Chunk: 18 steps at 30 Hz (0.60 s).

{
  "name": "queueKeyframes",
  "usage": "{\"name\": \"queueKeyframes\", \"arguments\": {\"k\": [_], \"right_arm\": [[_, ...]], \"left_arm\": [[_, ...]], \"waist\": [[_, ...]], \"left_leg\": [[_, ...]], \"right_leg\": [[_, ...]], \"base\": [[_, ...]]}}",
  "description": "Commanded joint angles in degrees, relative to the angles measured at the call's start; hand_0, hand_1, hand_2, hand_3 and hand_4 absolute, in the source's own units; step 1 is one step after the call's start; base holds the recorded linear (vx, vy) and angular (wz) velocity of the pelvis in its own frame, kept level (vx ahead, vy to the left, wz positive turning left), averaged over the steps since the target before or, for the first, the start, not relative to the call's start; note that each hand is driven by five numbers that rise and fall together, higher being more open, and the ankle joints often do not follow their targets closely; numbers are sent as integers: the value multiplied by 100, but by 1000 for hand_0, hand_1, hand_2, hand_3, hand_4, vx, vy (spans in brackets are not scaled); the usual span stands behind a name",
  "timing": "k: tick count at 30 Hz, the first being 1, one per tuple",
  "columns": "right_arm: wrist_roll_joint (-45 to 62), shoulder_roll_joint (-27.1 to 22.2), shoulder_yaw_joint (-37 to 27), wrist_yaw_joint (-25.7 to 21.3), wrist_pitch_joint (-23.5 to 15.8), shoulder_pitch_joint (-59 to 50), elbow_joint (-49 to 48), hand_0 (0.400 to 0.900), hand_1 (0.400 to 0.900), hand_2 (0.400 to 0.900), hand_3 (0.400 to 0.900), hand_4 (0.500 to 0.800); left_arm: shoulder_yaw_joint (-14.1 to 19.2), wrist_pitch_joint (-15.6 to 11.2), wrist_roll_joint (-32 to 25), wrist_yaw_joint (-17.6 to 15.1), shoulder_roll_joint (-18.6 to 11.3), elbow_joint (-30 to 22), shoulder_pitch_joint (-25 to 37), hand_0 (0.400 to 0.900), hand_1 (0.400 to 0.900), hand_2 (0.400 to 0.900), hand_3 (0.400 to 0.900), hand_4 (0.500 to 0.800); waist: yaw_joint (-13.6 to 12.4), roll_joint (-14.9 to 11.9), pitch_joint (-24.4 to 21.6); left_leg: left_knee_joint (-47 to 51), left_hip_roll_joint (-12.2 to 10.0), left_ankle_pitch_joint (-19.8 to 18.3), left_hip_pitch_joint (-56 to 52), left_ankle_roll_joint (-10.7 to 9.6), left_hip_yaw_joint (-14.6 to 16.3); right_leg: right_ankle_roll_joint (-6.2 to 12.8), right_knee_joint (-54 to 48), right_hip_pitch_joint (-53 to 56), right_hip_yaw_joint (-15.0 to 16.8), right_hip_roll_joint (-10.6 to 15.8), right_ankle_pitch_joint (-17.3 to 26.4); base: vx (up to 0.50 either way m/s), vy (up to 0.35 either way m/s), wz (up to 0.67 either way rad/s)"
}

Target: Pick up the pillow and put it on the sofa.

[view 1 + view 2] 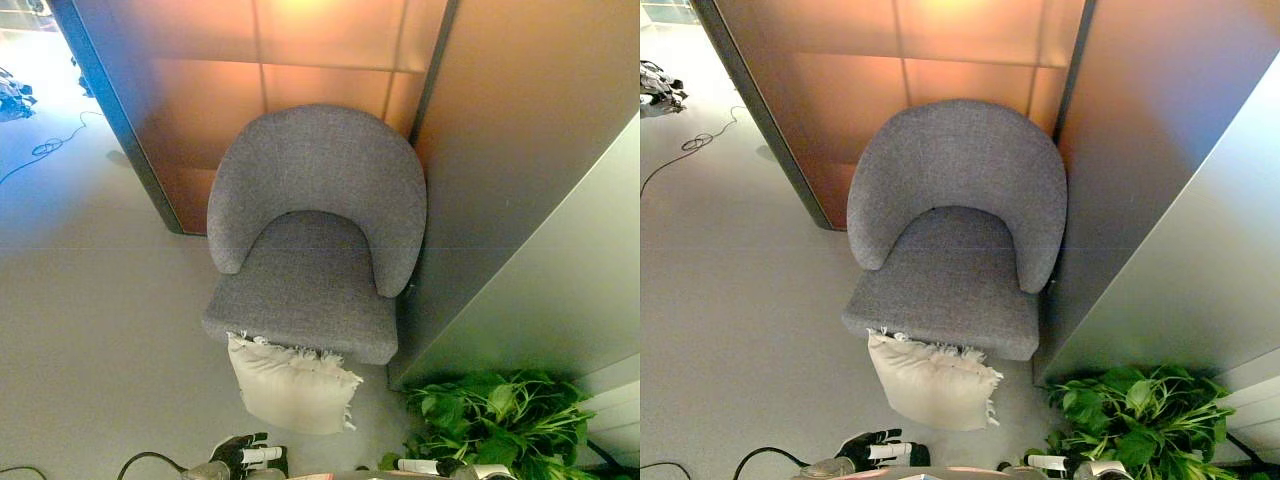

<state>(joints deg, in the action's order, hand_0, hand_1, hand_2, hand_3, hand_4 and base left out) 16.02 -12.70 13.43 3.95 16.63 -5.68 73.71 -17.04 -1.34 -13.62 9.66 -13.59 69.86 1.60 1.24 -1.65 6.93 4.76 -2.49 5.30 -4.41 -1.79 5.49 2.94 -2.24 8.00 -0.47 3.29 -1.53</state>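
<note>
Pillow [292,385] upright against sofa [310,290] front

The pale grey floor [90,330] is stretching out ahead of my left robot hand [245,453]. The grey armchair [315,235] is standing on it beyond that robot hand, the cream pillow [292,385] is resting against its front, and a green plant [500,415] is sitting off to the right.

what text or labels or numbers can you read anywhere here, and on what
None: no readable word, label, number or sign shows in either eye view.
Grey sofa chair: plain fabric, no tag seen.
Cream pillow leaning on its front: fringed edge, no print.
Orange wall panels: bare.
Green plant: no label visible.
Left hand and right hand at the bottom edge: no markings legible.
</note>
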Motion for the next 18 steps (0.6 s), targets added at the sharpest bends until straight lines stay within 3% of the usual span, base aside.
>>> {"name": "queueKeyframes", "arguments": {"k": [1,6,11,18], "right_arm": [[-105,-170,262,-65,-65,-247,197,900,900,900,900,800],[-414,-185,328,-98,-255,-240,132,900,900,900,900,800],[-1268,-260,601,-260,-720,-342,-97,900,900,900,900,800],[-2573,-519,1246,-1129,-1545,-767,-809,900,900,900,900,800]], "left_arm": [[-84,-145,59,7,99,170,496,900,900,900,900,800],[-61,-89,15,-103,89,128,491,900,900,900,900,800],[-156,29,-37,-164,66,11,565,900,900,900,900,800],[-339,30,-140,-196,-63,-189,639,900,900,900,900,800]], "waist": [[-136,39,153],[-144,29,170],[-179,16,286],[-286,-33,625]], "left_leg": [[-55,435,-718,-203,281,-360],[-59,447,-714,-191,272,-393],[-84,442,-692,-103,265,-377],[-86,428,-612,206,232,-383]], "right_leg": [[153,311,-337,-455,-125,17],[159,321,-341,-444,-124,11],[175,335,-416,-472,-105,39],[215,340,-685,-539,-72,116]], "base": [[0,0,0],[13,5,0],[-6,2,6],[-46,-4,10]]}}
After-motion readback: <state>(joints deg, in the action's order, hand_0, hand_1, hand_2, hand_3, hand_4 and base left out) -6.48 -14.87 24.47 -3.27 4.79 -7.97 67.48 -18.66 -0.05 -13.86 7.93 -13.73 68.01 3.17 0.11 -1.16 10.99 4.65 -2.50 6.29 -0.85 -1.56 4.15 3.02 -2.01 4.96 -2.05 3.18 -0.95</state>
